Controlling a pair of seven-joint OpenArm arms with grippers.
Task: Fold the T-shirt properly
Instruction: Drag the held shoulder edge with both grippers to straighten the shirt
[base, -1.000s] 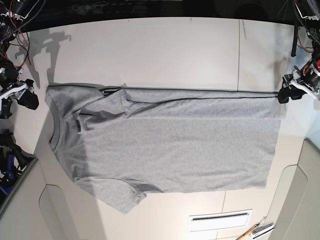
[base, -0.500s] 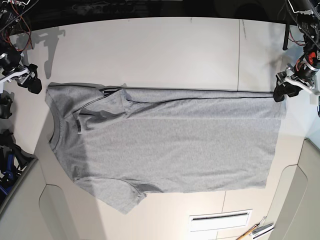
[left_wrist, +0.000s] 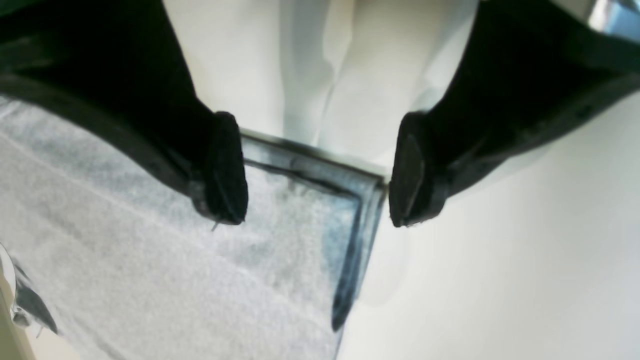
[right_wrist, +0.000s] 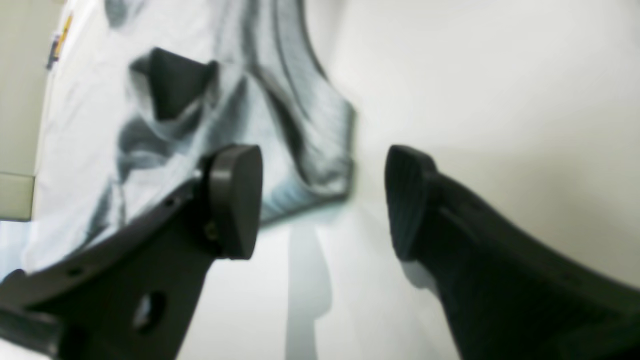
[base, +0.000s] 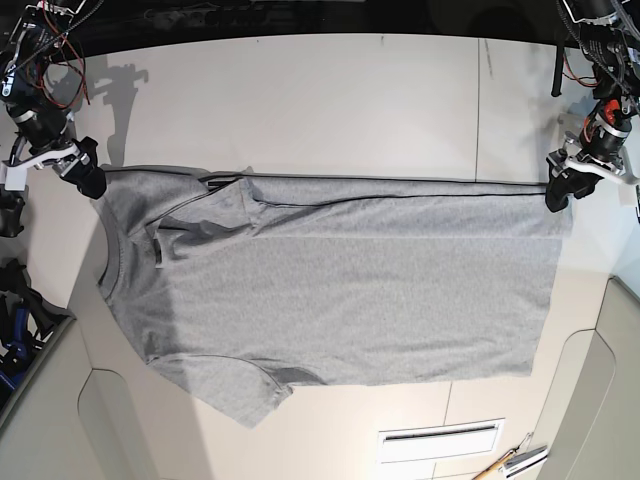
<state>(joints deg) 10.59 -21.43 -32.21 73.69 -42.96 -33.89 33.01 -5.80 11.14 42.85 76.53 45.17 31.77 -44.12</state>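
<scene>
Grey T-shirt (base: 330, 290) flat mid-table, top edge folded over. Left gripper (base: 562, 186) at 3 o'clock corner, right gripper (base: 88, 178) at 9 o'clock: both spread, empty. Next: regrasp for another fold.

Heather-grey T-shirt (base: 340, 290), flat on white table, top edge folded over

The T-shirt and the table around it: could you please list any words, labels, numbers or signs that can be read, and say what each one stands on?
None can be read in any view.
T-shirt: plain grey on the side that shows; no lettering visible.
Small yellow-and-dark tool at the table's edge in the right wrist view: too blurred to read.
Table: no legible print.
</scene>
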